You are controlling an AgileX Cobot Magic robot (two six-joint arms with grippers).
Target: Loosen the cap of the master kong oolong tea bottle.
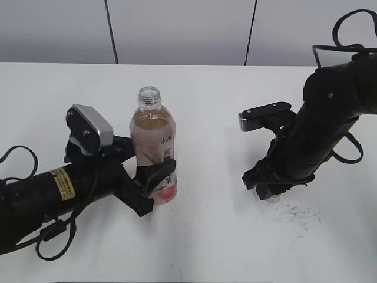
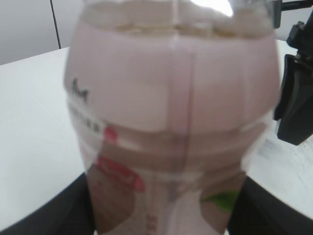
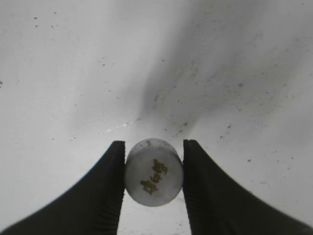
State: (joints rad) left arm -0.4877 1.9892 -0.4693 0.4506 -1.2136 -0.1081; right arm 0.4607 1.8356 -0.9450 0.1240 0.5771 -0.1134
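Left gripper (image 1: 154, 188) part open around uncapped oolong tea bottle (image 1: 154, 150), centre-left. Right gripper (image 3: 153, 188) clamped on white cap (image 3: 153, 172), lower right, at table (image 1: 212, 236).

This looks like a robotics lab or test room, not a home or a shop. A plain white surface (image 1: 194, 247) fills the scene, backed by a bare pale wall of flat panels (image 1: 177, 29) split by thin dark vertical seams. Loose black cables (image 1: 50, 233) trail over the surface, and its right part carries dark scuffs and specks (image 1: 297, 215) from wear.
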